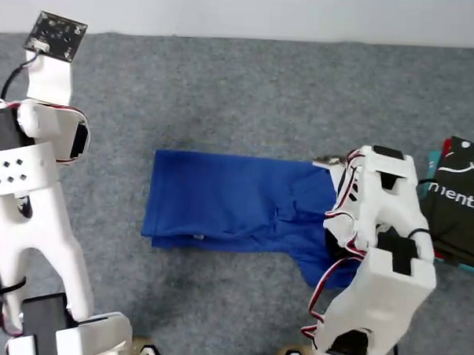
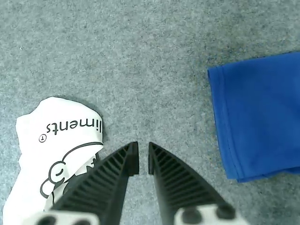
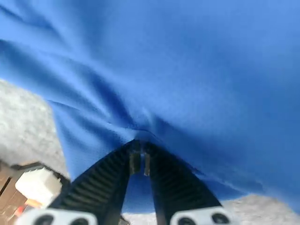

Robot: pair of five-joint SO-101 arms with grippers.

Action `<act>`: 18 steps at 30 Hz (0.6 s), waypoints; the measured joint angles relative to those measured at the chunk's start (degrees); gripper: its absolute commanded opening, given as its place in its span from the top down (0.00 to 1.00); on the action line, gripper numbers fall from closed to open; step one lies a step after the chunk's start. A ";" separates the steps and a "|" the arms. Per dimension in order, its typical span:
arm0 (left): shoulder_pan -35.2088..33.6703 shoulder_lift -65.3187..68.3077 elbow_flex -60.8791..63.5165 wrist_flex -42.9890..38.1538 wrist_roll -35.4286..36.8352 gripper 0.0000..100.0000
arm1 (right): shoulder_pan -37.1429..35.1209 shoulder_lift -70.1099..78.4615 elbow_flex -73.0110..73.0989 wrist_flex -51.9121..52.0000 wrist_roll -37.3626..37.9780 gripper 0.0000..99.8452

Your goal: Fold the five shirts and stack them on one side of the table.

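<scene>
Right gripper [image 3: 139, 152] fingers pinch blue shirt [image 1: 228, 201] fabric thinly; it may slip mid-fold. Left gripper [image 2: 143, 152] fingers closed, empty.

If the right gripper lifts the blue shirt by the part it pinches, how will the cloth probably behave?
The blue shirt is probably floppy: it puckers into soft creases where the right gripper pinches it, so it would likely drape and sag. It looks thin and light. If pushed, it may bunch rather than slide on the rough grey table.
</scene>
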 measured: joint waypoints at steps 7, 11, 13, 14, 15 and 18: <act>0.00 0.00 0.00 0.00 0.00 0.95 | -0.62 -5.19 -5.10 4.75 0.00 0.97; 0.00 0.00 0.00 0.00 0.00 0.95 | -0.26 -6.24 -8.70 3.78 0.00 0.97; 0.00 0.00 0.00 0.00 0.00 0.95 | 0.79 -5.89 -8.97 0.97 0.00 0.97; 0.00 0.00 0.00 0.00 0.00 0.95 | 1.41 -4.75 -8.97 0.00 0.00 0.97; 0.00 0.00 0.00 0.00 0.00 0.95 | 2.20 -3.16 -8.97 -1.05 0.00 0.97; 0.00 0.00 0.00 0.00 0.00 0.95 | 4.92 3.16 -8.97 -3.43 0.00 0.97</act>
